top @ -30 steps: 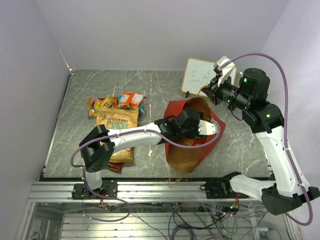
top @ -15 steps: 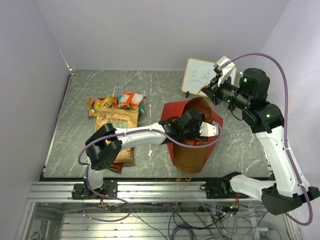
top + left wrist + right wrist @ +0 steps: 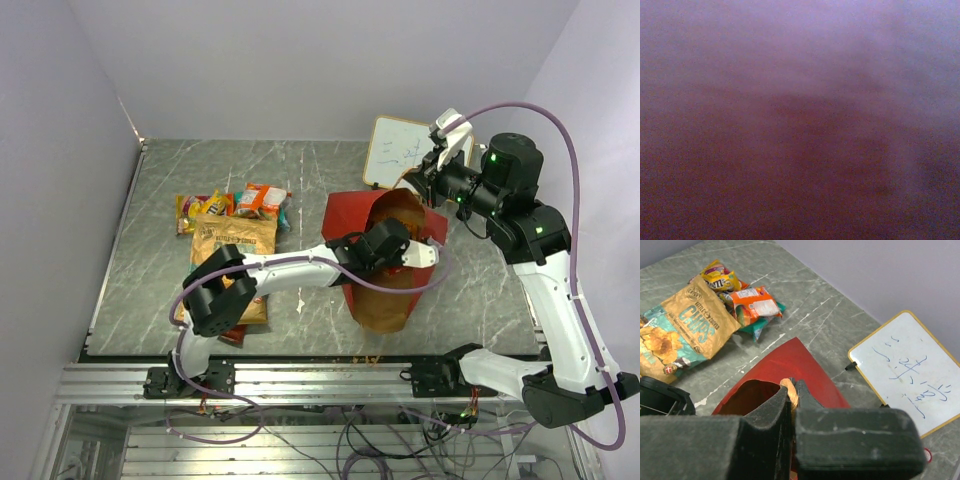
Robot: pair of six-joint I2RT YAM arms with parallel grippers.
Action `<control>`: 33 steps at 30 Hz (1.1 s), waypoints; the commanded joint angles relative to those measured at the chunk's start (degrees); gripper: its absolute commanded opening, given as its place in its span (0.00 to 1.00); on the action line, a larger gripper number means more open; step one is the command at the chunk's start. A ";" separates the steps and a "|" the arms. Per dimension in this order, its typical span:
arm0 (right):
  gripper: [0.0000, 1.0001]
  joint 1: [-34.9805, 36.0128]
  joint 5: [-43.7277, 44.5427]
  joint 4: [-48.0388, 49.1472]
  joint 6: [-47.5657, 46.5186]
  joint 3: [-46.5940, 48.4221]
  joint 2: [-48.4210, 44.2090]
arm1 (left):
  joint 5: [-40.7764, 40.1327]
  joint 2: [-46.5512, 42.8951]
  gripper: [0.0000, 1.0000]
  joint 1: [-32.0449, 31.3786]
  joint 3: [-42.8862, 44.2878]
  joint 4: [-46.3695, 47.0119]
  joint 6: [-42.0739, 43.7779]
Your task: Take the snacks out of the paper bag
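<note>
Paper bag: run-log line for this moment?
right jaws shut on paper bag handle | left jaws inside bag, state unclear | tan chip bag, yellow pack, orange pack out on table

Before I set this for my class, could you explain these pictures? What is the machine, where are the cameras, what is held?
It is a robot with two jointed arms, each ending in a two-finger gripper. One picture looks down from above; the other two come from wrist cameras. The right gripper is shut on the handle of a red paper bag. The left gripper reaches inside it; its camera shows only blur, so I cannot tell whether it holds anything. On the table lie a chip bag, a yellow pack, an orange pack and a whiteboard.
</note>
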 commanded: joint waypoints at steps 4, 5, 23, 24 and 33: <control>0.00 0.01 0.42 6.11 1.09 0.36 -1.24 | 0.80 -8.83 0.07 -1.01 -0.21 -4.10 -4.11; 0.00 0.01 0.72 6.43 1.03 0.18 -1.24 | 1.07 -9.87 0.07 -1.22 -0.56 -4.51 -4.64; 0.00 0.01 10.55 8.48 -3.69 -2.30 -2.62 | -3.34 -24.20 0.07 -5.87 1.73 -13.92 -19.31; 0.00 0.01 10.94 8.53 -3.95 -2.54 -2.69 | -3.52 -24.92 0.07 -5.87 2.04 -14.12 -20.18; 0.00 0.01 12.61 8.80 -4.24 -4.27 -2.96 | -5.61 -30.32 0.07 -6.04 8.33 -15.70 -25.20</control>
